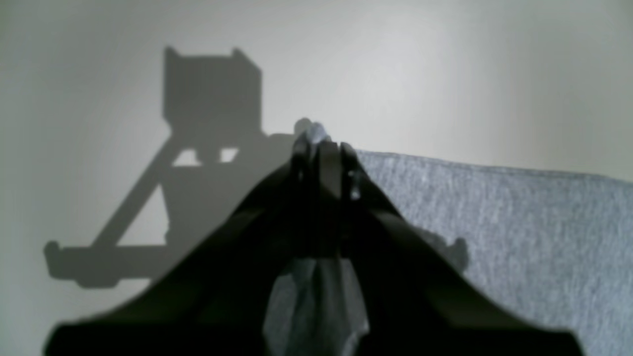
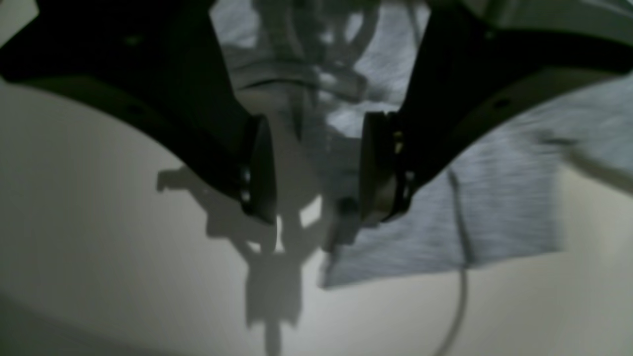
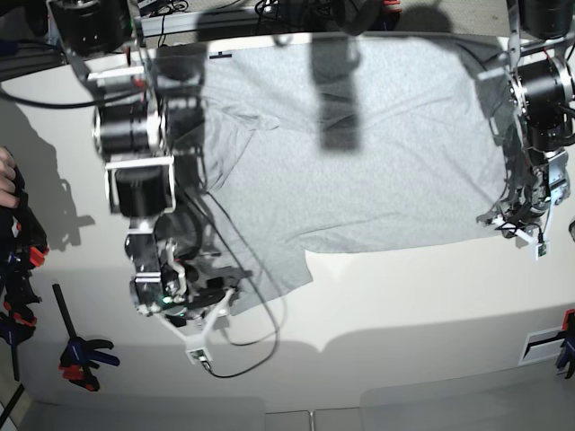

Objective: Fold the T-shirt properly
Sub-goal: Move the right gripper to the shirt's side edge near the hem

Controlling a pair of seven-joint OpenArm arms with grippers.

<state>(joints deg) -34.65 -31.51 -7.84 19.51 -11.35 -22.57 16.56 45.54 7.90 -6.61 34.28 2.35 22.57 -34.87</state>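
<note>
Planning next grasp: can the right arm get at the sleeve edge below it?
Probably yes. The right gripper hangs open directly over the T-shirt sleeve edge, with nothing visible between its jaws and the cloth.

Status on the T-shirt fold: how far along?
Early. The T-shirt lies spread flat on the table, plain side up, with the far side folded in. In hand: the left end effector is shut on fabric at the shirt's edge; the right end effector is open above a sleeve, gripping nothing. Every other fold is left.
</note>
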